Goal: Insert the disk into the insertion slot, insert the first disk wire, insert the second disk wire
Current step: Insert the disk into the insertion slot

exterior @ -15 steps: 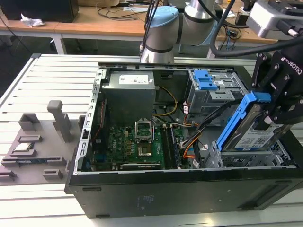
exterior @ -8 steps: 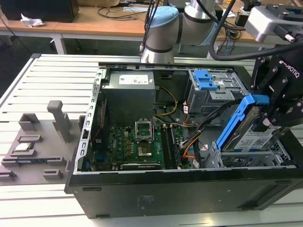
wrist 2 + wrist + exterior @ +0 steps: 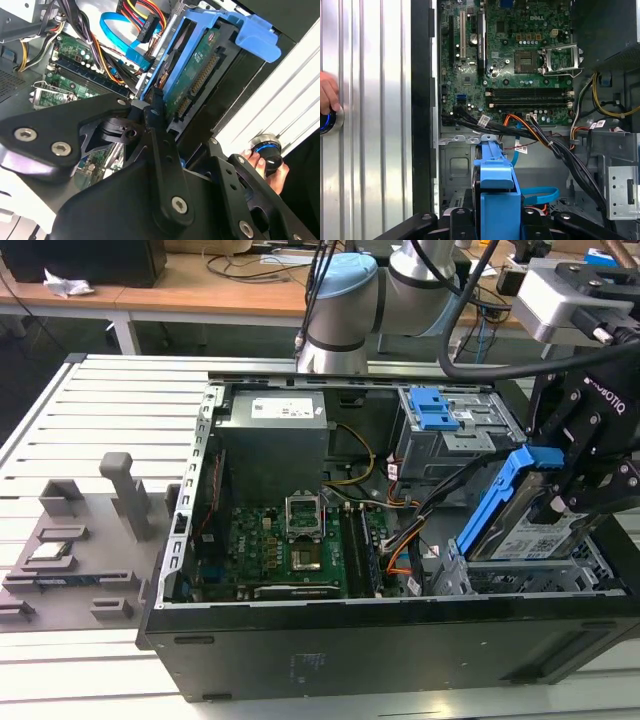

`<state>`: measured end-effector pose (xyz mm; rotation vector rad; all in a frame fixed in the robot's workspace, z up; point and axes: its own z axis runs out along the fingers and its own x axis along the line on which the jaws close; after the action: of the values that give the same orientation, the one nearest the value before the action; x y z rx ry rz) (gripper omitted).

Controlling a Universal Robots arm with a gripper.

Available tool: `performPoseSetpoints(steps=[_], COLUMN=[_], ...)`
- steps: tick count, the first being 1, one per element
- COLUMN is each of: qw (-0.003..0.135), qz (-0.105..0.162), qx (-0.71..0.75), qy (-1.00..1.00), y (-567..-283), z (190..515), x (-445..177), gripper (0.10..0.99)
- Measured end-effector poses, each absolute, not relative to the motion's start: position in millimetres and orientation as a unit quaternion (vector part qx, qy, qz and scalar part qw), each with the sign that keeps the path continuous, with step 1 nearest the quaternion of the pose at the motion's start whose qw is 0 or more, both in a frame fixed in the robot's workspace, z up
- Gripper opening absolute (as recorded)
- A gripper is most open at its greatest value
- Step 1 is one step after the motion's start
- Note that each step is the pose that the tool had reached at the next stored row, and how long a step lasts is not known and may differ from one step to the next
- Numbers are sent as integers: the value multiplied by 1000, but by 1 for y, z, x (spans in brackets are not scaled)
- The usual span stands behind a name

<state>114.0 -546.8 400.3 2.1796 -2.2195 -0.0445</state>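
Showing the first step in progress: at the right edge of the exterior view, the black two-fingered gripper pinches the flat silver hard drive, which has a white label and a bright blue plastic carrier. We judge the fingers to be pressed against the carrier's sides, since the carrier sits between them in both wrist views.

The drive hangs at the lower right of the exterior view. Its lower end is at the mouth of the low grey perforated metal drive cage, and we judge it not yet seated.

Its long axis is steeply tilted, rising from lower left to upper right. The blue handle tab is uppermost and the labelled face is turned toward the camera. In the second wrist view the green circuit-board face shows a bare row of contacts.

The flat blue data cable and the bundle of black wires lie loose inside the black computer case, so we judge both wire insertions outstanding. The taller grey cage with a blue latch stands behind, in the upper right.
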Motion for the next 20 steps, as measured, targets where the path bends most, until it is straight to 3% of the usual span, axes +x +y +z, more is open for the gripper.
performPoseSetpoints(steps=[4,5,6,8,9,11,12,14,20], qw=[15,15,15,15,15,15,15,15,15], qz=[-14,-14,-14,-14,-14,-14,-14,-14,-14], qx=[701,701,700,701,701,701,701,700,701], qy=[-713,-713,-713,-713,-713,-713,-713,-713,-713], y=[-547,-547,-547,-547,-547,-547,-547,-547,-547], z=[400,400,400,400,400,400,400,400,400], x=[114,114,114,114,114,114,114,114,114], gripper=[373,435,435,353,353,231,231,110,106])
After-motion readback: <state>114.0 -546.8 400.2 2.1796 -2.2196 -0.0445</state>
